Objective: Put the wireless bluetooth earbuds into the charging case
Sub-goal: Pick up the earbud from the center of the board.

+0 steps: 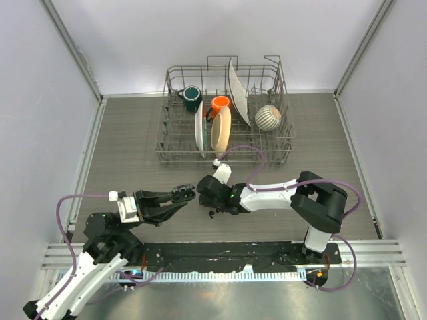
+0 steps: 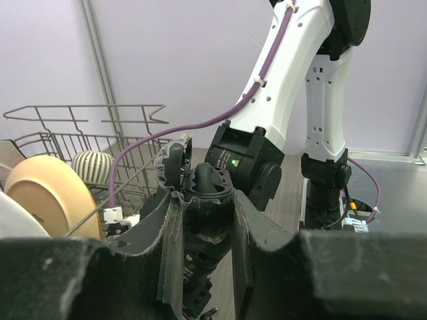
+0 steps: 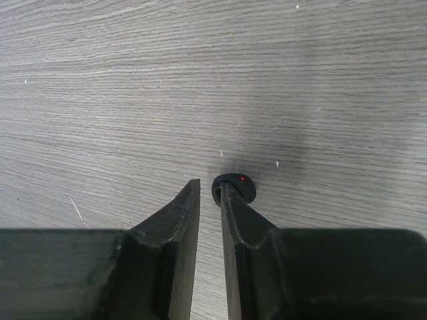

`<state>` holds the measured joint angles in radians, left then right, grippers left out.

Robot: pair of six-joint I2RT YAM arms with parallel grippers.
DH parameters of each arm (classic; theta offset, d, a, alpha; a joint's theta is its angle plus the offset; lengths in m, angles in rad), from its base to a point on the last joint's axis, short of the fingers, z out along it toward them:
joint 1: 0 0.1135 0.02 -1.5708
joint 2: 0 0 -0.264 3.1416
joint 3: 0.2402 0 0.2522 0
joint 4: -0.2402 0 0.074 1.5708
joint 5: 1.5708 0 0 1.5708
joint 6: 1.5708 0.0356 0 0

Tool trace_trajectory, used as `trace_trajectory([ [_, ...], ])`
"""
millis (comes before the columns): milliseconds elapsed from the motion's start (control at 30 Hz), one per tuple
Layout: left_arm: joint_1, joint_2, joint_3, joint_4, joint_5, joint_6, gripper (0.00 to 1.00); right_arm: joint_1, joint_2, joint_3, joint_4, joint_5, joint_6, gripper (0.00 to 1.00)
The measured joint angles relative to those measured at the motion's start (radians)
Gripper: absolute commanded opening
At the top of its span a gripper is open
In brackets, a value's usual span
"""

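Observation:
My left gripper [image 1: 185, 195] hovers high over the table's front middle. It looks shut on a black charging case [image 1: 180, 193] with its lid up [image 2: 175, 160], though the case is hard to tell from the dark parts behind it. My right gripper [image 1: 209, 204] slants down at the table, just right of the case. In the right wrist view its jaws [image 3: 210, 185] stand a narrow gap apart with only wood between them. A tiny black earbud [image 3: 239, 184] with a red light lies on the table touching the right fingertip's outer side. A small black piece [image 1: 211, 215] lies below the gripper.
A wire dish rack [image 1: 227, 161] stands at the back middle with a green mug [image 1: 192, 97], an orange cup [image 1: 221, 103], plates and a striped round vessel [image 1: 268, 117]. The right arm's purple cable [image 1: 250, 155] loops in front of the rack. Walls close both sides.

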<state>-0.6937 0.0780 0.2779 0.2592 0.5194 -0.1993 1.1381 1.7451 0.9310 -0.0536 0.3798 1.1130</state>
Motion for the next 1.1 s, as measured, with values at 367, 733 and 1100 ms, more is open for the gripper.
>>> trace_trajectory([
  [367, 0.0, -0.026, -0.001, -0.029, -0.004, 0.003, 0.0, 0.005, -0.003, 0.0, -0.016, 0.026, 0.008, 0.23],
  [733, 0.0, -0.037, -0.01, -0.034, -0.005, 0.003, 0.0, 0.009, -0.035, -0.013, -0.069, 0.039, 0.008, 0.23],
  [1100, 0.0, -0.037, -0.013, -0.041, -0.005, 0.003, 0.0, 0.011, -0.045, -0.039, -0.095, 0.045, 0.011, 0.17],
])
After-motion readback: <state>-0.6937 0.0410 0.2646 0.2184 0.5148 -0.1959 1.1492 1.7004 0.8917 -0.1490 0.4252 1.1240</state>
